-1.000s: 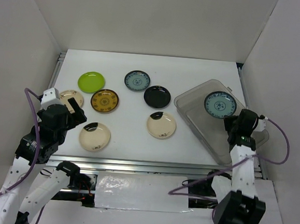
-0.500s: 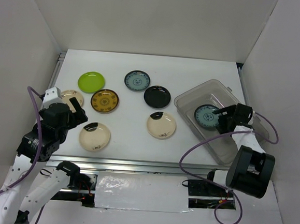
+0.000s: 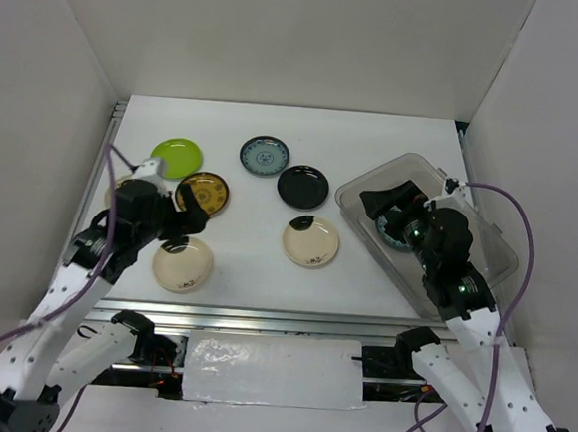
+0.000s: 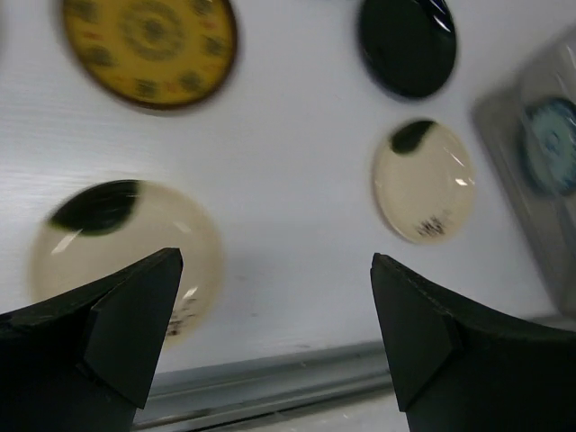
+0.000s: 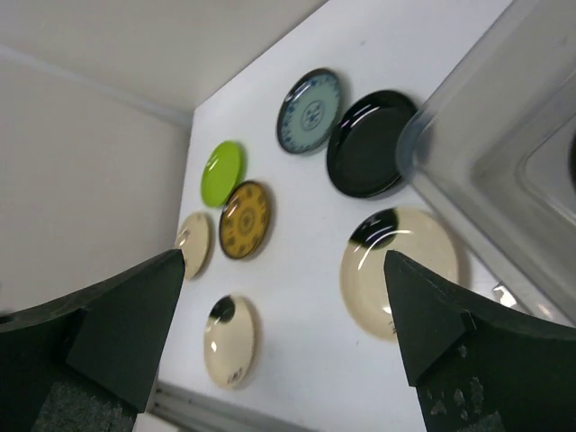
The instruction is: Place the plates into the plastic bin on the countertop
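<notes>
White panels (image 3: 283, 35) wall your bench (image 3: 375, 143) on three sides, and a metal rail (image 3: 291, 319) runs along its front edge. Your plastic bin (image 3: 356, 194) sits skewed by the bench's right edge, reaching almost to the front rail.

Your right gripper (image 5: 283, 270) hangs over the bin's left end, fingers spread wide and holding nothing. From overhead it covers most of the blue-grey plate (image 3: 389, 238) lying inside the bin. A purple cable (image 3: 515, 209) loops above the bin's right side.

Your left gripper (image 4: 274, 261), just as spread and empty, hovers toward the front-left corner, between the mustard plate (image 3: 204, 193) and the front cream plate (image 3: 183, 265). Your left arm (image 3: 85, 260) hides nearly all of the left cream plate (image 5: 193, 243) from overhead.

Still out on the bench are the lime green plate (image 3: 176, 157) toward the left edge, the second blue-grey plate (image 3: 265, 155) nearest the back edge, the black plate (image 3: 303, 186) just beside it, and the middle cream plate (image 3: 311, 241) near the bin's left wall.
</notes>
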